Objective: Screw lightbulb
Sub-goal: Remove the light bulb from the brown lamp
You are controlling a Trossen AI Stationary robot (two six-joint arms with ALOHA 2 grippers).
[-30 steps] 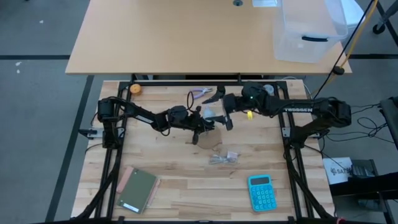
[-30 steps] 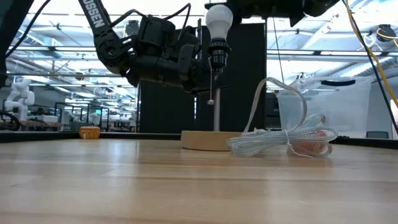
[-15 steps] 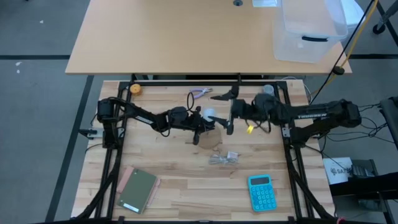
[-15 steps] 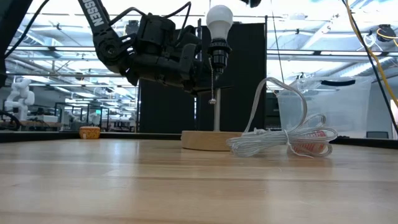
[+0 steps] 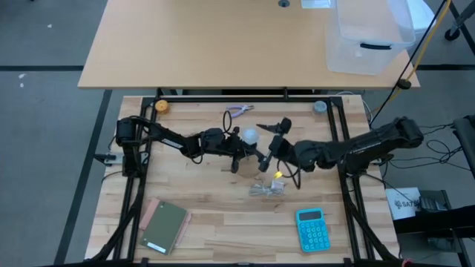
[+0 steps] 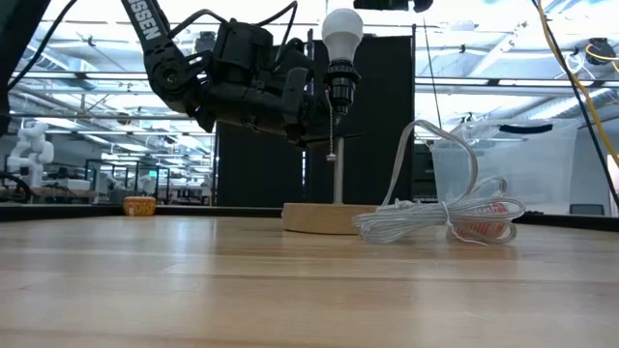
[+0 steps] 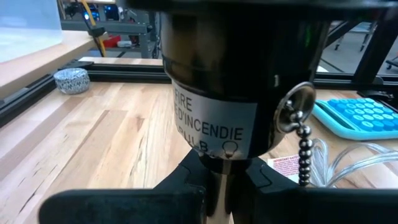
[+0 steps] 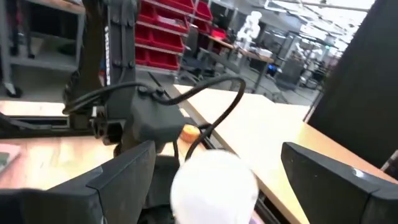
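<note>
The whitish lightbulb (image 5: 251, 135) (image 6: 341, 34) sits upright by its screw end in the black socket (image 6: 338, 82) (image 7: 236, 81) of a small lamp. The lamp has a thin stem and a round wooden base (image 6: 319, 217). My left gripper (image 5: 236, 144) (image 6: 311, 108) is shut on the stem just under the socket. My right gripper (image 5: 265, 145) is open just to the right of the bulb. In the right wrist view its two fingers stand on either side of the bulb (image 8: 214, 186), apart from it. My left gripper pinches the lamp's thin stem (image 7: 221, 186) between its two fingers (image 7: 180, 180), right below the black socket. The fingers come level from the table's left and lie across the stem. The lamp stands upright with its wooden base on the table.
A coiled white cord (image 5: 267, 189) (image 6: 435, 217) lies near the lamp's base, with a labelled clear wrapper (image 6: 484, 222) beside it. A blue calculator (image 5: 312, 228) and a green notebook (image 5: 165, 226) lie at the near edge. Pliers (image 5: 239, 111) lie at the far edge. A pull chain (image 7: 303, 143) hangs from the socket.
My right gripper has left the top of the bulb and gone toward the table's right, while its arm has swung toward the near edge. The bulb stays upright in the socket. My left gripper keeps its hold.
</note>
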